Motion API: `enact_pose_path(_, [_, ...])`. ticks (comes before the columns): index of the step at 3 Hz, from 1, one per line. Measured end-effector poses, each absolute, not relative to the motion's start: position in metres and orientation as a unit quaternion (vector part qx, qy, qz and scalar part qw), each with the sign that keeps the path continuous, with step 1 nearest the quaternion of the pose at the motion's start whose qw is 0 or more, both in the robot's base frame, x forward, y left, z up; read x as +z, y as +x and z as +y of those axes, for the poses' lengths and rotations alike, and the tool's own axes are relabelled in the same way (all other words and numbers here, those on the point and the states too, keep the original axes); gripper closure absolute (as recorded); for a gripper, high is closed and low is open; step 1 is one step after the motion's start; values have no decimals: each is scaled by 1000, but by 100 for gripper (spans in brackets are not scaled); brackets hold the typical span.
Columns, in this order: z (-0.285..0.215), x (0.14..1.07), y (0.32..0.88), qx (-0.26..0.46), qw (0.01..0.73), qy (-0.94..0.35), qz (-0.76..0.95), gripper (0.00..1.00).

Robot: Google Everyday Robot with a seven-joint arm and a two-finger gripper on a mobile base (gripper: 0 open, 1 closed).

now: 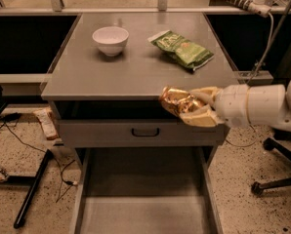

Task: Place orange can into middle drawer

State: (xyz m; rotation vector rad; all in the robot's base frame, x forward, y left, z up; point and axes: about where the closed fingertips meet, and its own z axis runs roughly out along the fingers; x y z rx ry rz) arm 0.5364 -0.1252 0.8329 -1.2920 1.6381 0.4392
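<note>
My gripper [188, 106] comes in from the right on a white arm and is shut on the orange can [177, 101], a shiny gold-orange dented can. It holds the can in the air at the front right edge of the cabinet top, in front of the closed drawer front with the small black handle [145, 132]. The middle drawer [145, 213] is pulled open below, with a flat grey floor and thin side walls. The can is above and behind the drawer's floor, toward its right side.
A white bowl [110, 39] and a green snack bag [182, 48] lie on the grey cabinet top [121, 74]. Cables and a black stand leg [31, 194] are on the speckled floor at left. An office chair base [277, 179] is at right.
</note>
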Motion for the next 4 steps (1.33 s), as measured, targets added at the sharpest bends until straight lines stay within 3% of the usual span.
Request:
enact_pose_path(2, [-122,741,488,208,478,-501,690,100])
enact_pose_path(4, [-109,701,481,205,445,-512,705,100])
